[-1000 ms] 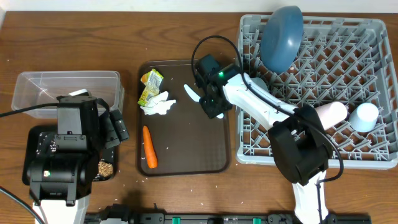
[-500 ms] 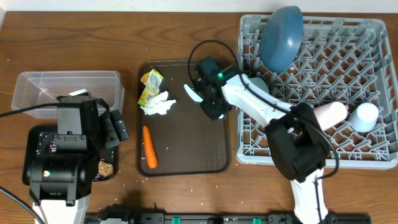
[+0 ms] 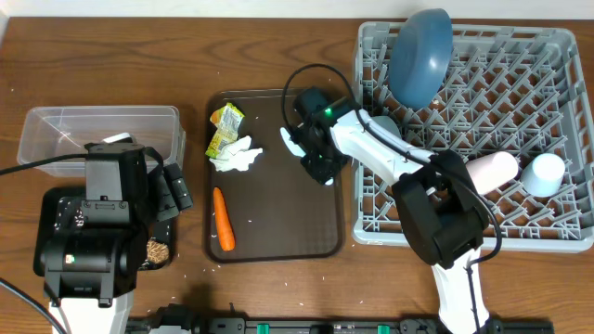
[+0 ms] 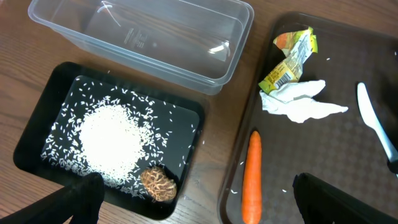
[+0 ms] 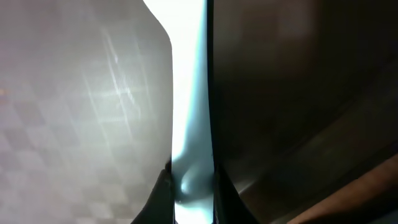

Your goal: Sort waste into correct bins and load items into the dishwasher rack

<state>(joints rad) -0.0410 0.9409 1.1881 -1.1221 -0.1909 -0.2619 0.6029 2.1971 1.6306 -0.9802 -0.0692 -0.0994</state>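
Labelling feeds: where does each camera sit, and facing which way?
Overhead: above the table, facing straight down; rack, left arm, right arm.
Left wrist: on its arm, facing down at black tray, carrot; own fingers at bottom.
Right wrist: on its arm, close on the white utensil in the right pincer.
Shared: carrot, overhead and left wrist.

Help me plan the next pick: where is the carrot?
Overhead, the carrot lies on the left part of the brown tray, just below the crumpled tissue, right of the black bin.
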